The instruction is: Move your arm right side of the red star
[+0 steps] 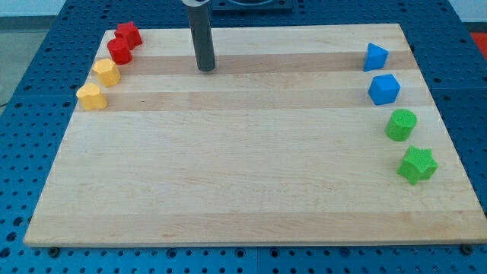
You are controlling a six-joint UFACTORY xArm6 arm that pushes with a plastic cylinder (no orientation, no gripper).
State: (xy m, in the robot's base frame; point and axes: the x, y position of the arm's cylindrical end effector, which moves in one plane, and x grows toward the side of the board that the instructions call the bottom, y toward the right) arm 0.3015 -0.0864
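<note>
While our tip (206, 68) rests on the pale wooden board (243, 175) near the view's top, we note it sits well to the view's right of the red plastic star (128, 34), apart from it. Our rod carries no jaws, so there is no spread or pinch to record. Just below the star: a red rounded block (119, 51), a yellow block (106, 72), a yellow heart-like block (91, 97). View's right edge: two blue blocks (375, 56) (384, 89), a green cylinder (401, 124), a green star (418, 164).
</note>
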